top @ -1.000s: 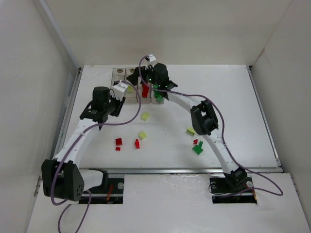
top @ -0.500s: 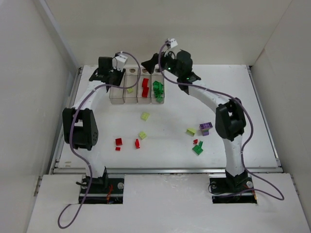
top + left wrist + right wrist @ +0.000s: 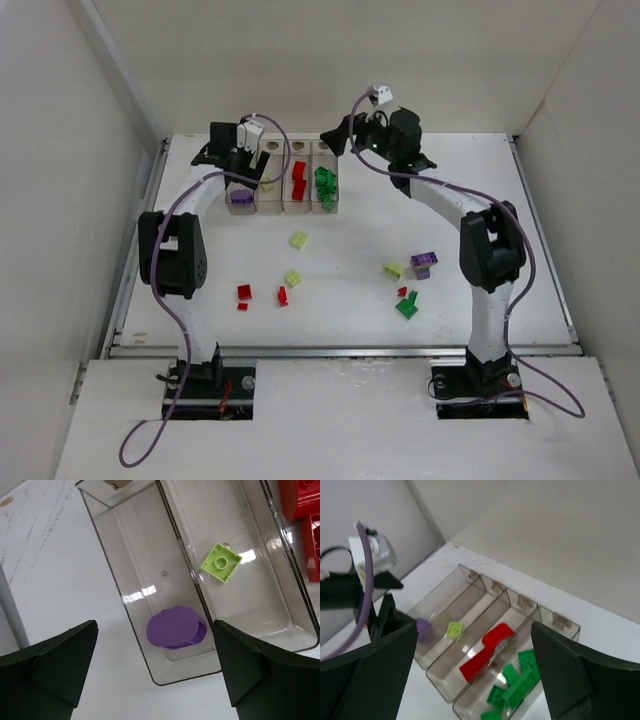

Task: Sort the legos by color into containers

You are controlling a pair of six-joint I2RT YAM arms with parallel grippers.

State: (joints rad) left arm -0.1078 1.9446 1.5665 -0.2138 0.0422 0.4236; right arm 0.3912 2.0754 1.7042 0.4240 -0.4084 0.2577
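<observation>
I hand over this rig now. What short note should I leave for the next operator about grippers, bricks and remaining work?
Grippers: the left gripper is open and empty above the leftmost bin of the containers. The right gripper is open and empty, raised near the fourth bin.
Done: one purple brick lies in the leftmost bin, one yellow-green brick in the second, red bricks in the third, green bricks in the fourth.
Left: on the table lie loose reds, loose yellow-greens, loose greens and loose purples.
</observation>
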